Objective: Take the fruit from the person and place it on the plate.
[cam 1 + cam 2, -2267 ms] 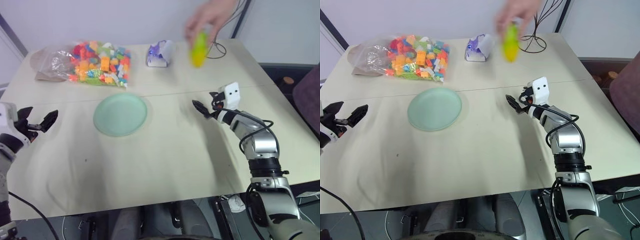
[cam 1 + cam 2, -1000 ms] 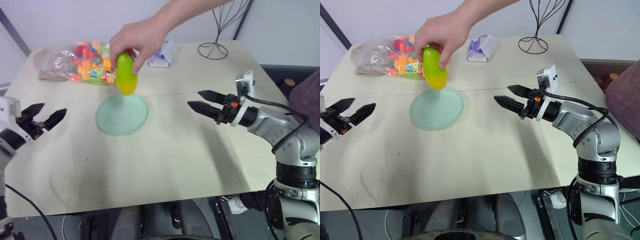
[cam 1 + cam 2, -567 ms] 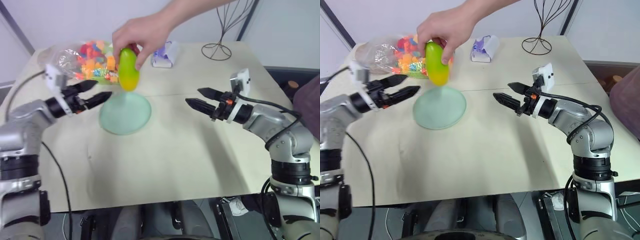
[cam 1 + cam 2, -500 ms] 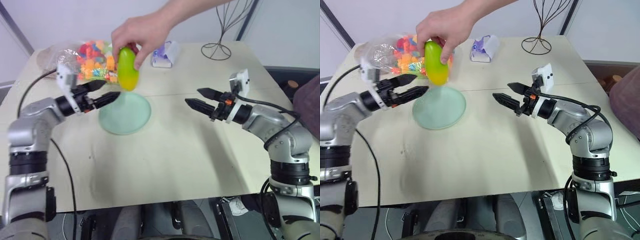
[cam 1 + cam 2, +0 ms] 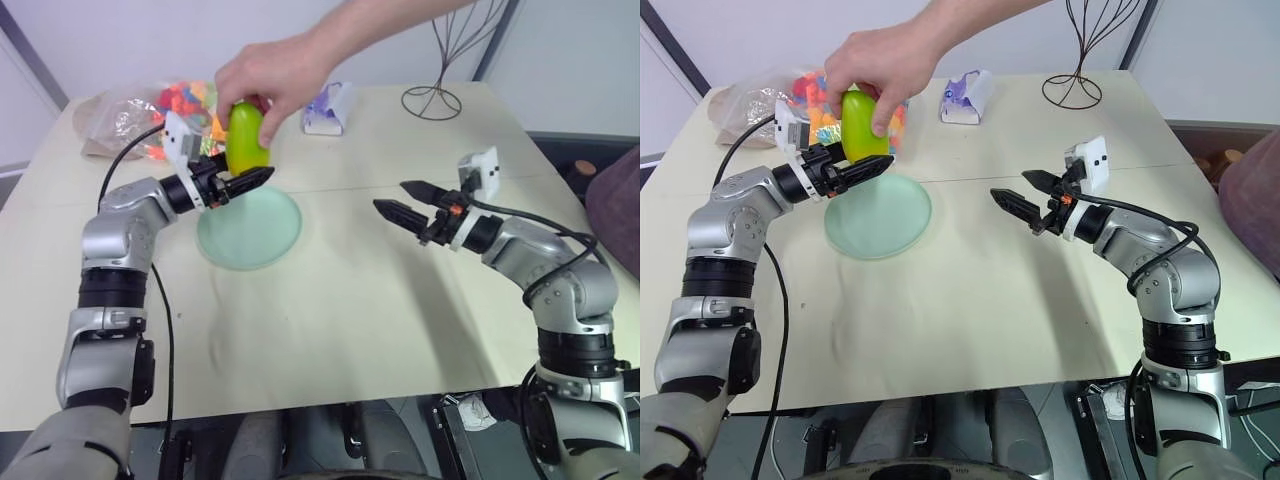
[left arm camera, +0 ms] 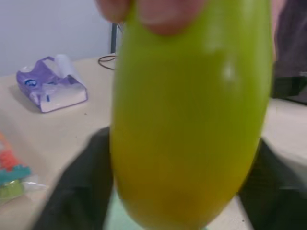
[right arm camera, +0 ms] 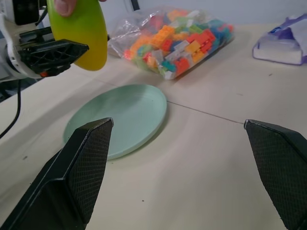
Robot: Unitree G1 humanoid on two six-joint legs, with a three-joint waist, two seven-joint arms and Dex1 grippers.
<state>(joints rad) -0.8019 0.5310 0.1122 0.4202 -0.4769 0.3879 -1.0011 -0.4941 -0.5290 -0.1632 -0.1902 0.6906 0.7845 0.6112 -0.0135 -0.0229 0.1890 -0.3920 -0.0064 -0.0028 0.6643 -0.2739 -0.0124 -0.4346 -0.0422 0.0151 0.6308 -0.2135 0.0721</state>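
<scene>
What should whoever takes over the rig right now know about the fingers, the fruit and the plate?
Left gripper: fingers closing on the fruit, which the person's hand grips from above.
Right gripper: fingers open, holding nothing, above the table to the right of the plate.
Fruit hangs above the plate's far edge.
Done: fruit between the fingers.
Left: finish the grip, person lets go, then set the fruit down on the plate and open.
</scene>
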